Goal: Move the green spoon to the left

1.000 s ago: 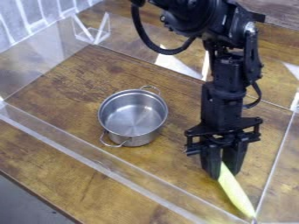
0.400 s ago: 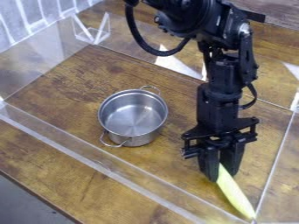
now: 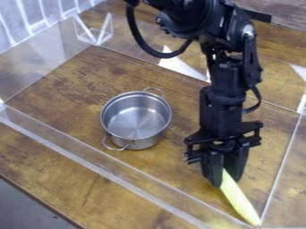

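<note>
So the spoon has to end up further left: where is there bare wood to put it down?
Bare wood lies between the pot and the gripper, in front of the pot toward the near clear wall, and across the back-left stretch behind the pot. The right corner is crowded: the gripper is shut on the green spoon there, close to the side wall.

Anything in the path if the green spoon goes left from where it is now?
Possibly. The gripper is shut on the upper end of the green spoon at the table's right side. The steel pot stands to its left, mid-table. A straight leftward move along the near edge looks free; veering farther back would meet the pot.
</note>
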Controlling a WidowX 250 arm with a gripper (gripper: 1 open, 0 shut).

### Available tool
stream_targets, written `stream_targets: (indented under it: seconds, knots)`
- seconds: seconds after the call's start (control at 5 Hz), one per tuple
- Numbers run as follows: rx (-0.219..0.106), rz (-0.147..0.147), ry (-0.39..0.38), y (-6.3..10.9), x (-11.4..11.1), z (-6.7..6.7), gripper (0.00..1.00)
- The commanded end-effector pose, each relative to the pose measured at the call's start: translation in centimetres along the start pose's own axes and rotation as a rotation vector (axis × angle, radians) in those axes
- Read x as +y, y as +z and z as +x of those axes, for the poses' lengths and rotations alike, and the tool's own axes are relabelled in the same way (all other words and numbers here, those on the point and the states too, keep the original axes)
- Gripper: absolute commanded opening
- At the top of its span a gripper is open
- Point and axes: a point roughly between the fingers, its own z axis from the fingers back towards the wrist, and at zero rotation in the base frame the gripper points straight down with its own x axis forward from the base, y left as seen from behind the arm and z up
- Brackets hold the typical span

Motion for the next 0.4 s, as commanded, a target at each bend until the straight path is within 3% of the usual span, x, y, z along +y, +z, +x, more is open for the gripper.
stream_targets:
  seconds: [0.0,0.2]
  knots:
    - [-0.024,-0.064,-0.019,2.59,-0.54,-1.0,0.0]
    - [-0.022,-0.064,-0.027,2.71,-0.59,-1.34,0.0]
